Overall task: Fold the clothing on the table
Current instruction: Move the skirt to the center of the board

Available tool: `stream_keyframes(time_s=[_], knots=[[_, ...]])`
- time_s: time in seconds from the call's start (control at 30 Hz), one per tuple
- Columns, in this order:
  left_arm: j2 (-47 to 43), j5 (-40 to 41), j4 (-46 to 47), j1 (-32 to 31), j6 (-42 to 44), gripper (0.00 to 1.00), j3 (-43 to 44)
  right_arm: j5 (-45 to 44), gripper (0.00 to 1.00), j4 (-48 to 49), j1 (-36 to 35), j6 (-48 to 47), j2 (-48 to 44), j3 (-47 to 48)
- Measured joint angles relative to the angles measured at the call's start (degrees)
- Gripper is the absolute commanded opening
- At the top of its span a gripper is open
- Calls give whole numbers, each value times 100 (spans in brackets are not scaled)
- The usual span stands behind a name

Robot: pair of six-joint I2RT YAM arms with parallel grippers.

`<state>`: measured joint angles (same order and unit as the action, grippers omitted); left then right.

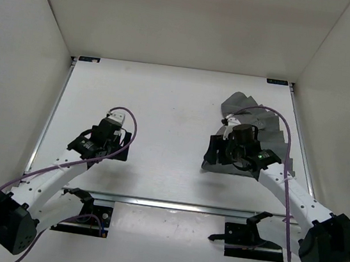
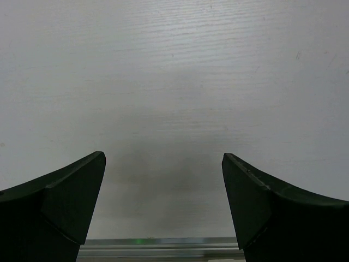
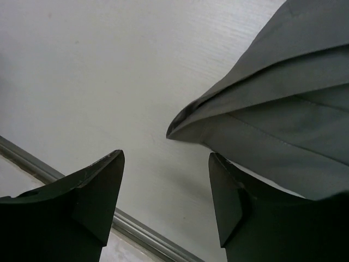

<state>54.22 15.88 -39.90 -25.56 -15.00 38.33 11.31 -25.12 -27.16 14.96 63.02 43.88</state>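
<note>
left gripper (image 2: 163,161): released, jaws spread wide with nothing between them. I see it hanging over bare tabletop (image 1: 166,97) on the left side, well apart from the clothing (image 1: 242,104).
right gripper (image 3: 165,155): released as well, jaws apart and holding nothing. It sits at the clothing's near-left edge. A folded corner of cloth pokes out just ahead of the gap between the fingers. I cannot tell whether the right-hand finger touches the fabric.
clothing: grey, creased, lying rumpled on the right side of the tabletop towards the far end, close to the right edge. The right arm (image 1: 284,184) hides part of it.
rail (image 1: 172,203): silver, running along the tabletop's near edge.
</note>
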Motion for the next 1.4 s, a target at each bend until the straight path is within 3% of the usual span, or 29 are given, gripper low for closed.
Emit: stream_keyframes(time_s=[0.3,0.5,0.77,1.13,1.4], knots=[[74,-4,0,-55,7,99,-2,-1003,64,-131,-999,315,-39,-654],[76,-4,2,-55,13,99,0,-1692,61,286,-1650,511,505,-741],[-59,-7,4,-44,13,99,-2,-2492,56,1054,-1781,758,1108,-1091],[-122,-4,4,-37,13,99,-2,-3198,56,1998,-2020,782,1912,-874],[-216,-4,4,-11,15,99,-2,-3755,57,2083,-2199,796,2004,-846]])
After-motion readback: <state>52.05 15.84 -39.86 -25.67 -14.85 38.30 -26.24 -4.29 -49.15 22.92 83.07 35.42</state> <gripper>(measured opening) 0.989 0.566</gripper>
